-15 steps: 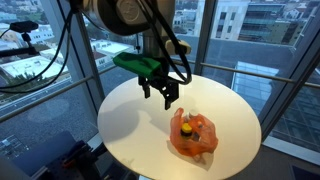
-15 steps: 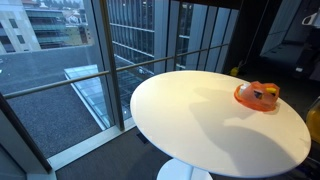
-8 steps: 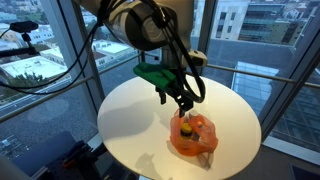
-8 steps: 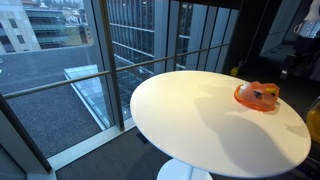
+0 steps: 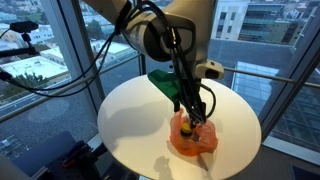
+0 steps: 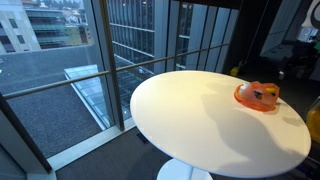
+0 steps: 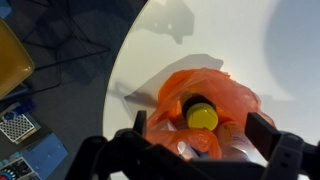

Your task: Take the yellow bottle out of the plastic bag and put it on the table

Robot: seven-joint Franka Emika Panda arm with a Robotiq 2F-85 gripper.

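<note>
Spotter: Since a second ago you have swung the arm (image 5: 160,40) across the bench (image 5: 125,120) and lowered it. The jaws hung off to one side of the plastic bag (image 7: 215,88) then, and now they sit right over it.

Operator: Are they on anything?

Spotter: No. In the wrist view they stand apart, with a finger (image 7: 262,131) on each side of the bag. Crumpled orange film, the bottle and a second, labelled bottle lie between them. I'd judge you are holding them wide so they clear the film on the way down.

Operator: And the bottle itself?

Spotter: Your yellow bottle (image 7: 202,117) is inside the bag, roughly upright, with its cap pointing up at your camera through the bag's open mouth. It shows about midway between the fingers. The cap end is the only bare part you can reach, which is why coming straight down makes sense.

Operator: What should I watch for?

Spotter: My guess is the film. If you pinch it against the bottle, the bag may lift along with it.

Operator: Where does the bag sit?

Spotter: In an exterior view the bag (image 6: 257,95) rests on the bench toward the rim, not the middle. You have bare white bench beside it for setting the bottle down. Beyond that are only the window panes (image 6: 130,40) and the buildings (image 5: 250,20) outside.
</note>
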